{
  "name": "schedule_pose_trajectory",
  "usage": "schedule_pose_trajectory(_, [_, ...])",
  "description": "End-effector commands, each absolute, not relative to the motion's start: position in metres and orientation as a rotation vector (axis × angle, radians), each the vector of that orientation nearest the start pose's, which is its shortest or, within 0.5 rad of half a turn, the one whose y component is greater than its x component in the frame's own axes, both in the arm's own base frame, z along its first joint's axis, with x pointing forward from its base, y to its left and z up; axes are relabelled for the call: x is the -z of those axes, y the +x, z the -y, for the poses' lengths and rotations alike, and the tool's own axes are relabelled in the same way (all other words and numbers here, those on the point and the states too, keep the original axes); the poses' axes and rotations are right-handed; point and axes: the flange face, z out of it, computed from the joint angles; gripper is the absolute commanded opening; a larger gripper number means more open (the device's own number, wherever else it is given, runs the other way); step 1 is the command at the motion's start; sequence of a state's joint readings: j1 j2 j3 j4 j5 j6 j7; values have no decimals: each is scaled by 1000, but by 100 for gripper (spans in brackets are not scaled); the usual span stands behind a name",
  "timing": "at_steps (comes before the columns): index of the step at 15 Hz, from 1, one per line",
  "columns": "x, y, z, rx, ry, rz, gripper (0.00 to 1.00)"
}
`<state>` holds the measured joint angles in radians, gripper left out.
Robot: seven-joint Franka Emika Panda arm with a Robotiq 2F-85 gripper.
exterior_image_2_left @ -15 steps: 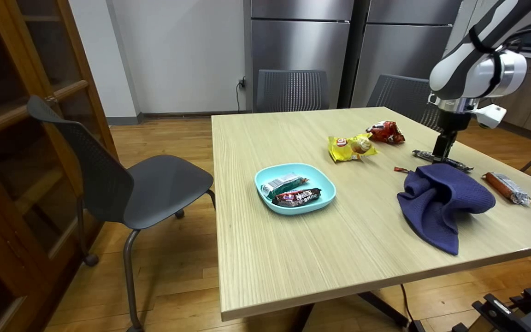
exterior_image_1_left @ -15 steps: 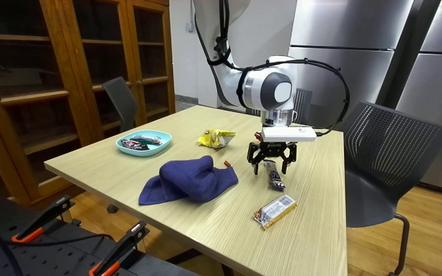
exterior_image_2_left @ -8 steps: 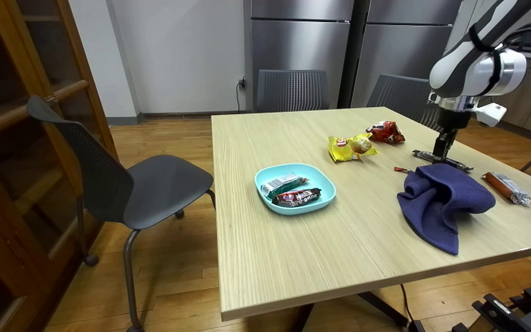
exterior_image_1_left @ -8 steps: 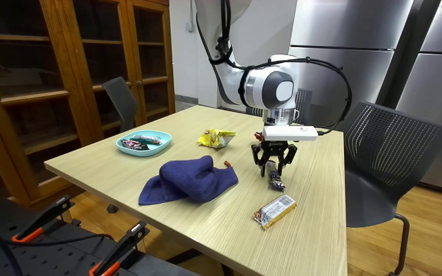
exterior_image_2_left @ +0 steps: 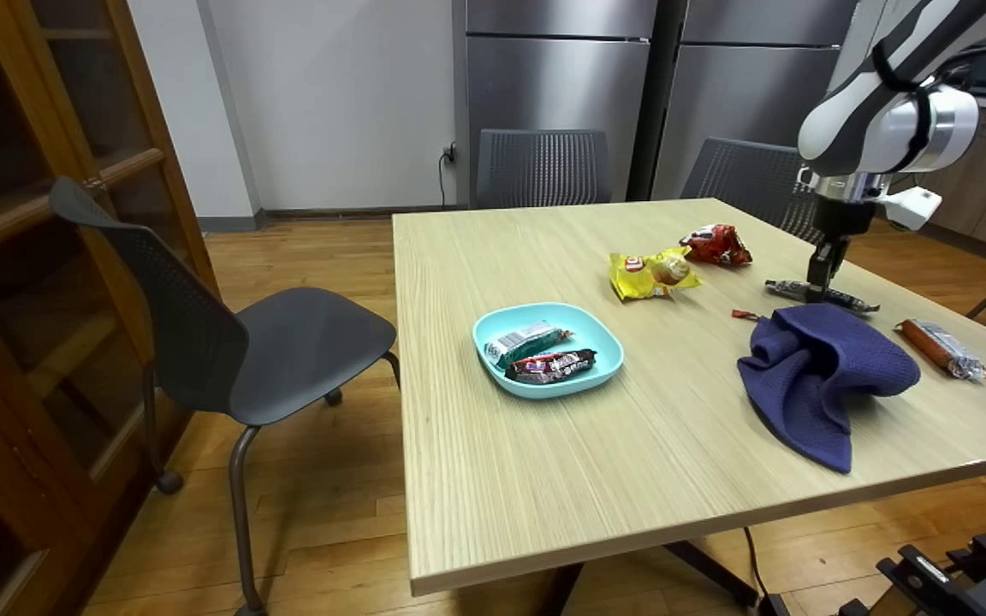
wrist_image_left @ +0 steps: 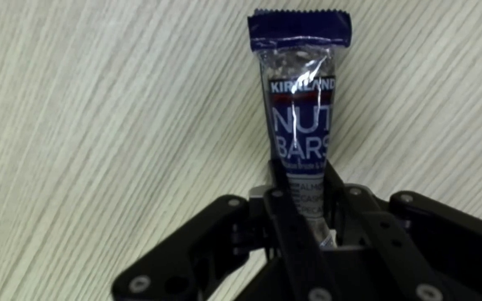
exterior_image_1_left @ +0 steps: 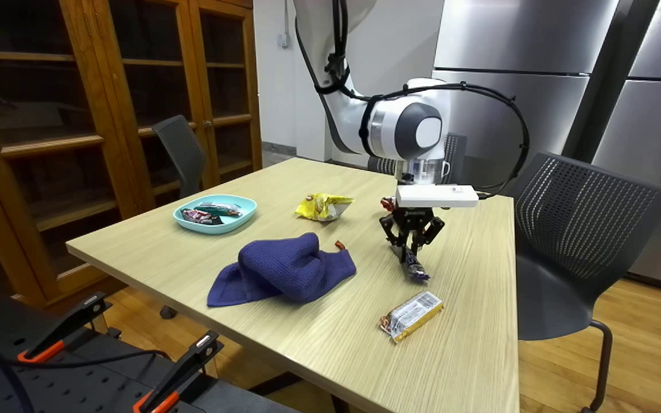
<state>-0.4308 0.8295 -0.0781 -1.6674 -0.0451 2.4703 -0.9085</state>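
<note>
- Wrist view, lower centre: narrow gripper [wrist_image_left: 303, 172] clasps the bar [wrist_image_left: 301, 121].
- In an exterior view: cloth [exterior_image_1_left: 293, 269], left of bar; table edge [exterior_image_1_left: 514, 298], well right.
- Wrist view: bar's lower end partly hidden.

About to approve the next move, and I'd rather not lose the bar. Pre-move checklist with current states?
1. Gripper closed on the nut bar: ok, jaws against both long sides in the wrist view.
2. Both ends of the bar visible in the wrist view: not ok, one is hidden by the gripper.
3. Bar off the table: not ok, it still lies on the tabletop.
4. Gripper apart from the blue towel: ok, bare tabletop shows between them in an exterior view.
5. Bare space in the turquoise tray: ok, some shows beside the two wrapped bars.
</note>
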Motion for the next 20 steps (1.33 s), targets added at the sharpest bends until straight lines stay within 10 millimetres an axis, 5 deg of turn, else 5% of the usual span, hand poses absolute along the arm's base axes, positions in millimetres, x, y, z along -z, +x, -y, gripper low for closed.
schedule_pose_trajectory(1, [-145,588,320,-137,-3135,719,6])
schedule_pose_trajectory(9, [-209,595,267,-91,-3140,970,5])
schedule_pose_trajectory(20, [-252,596,135,-64,-3015,1320,5])
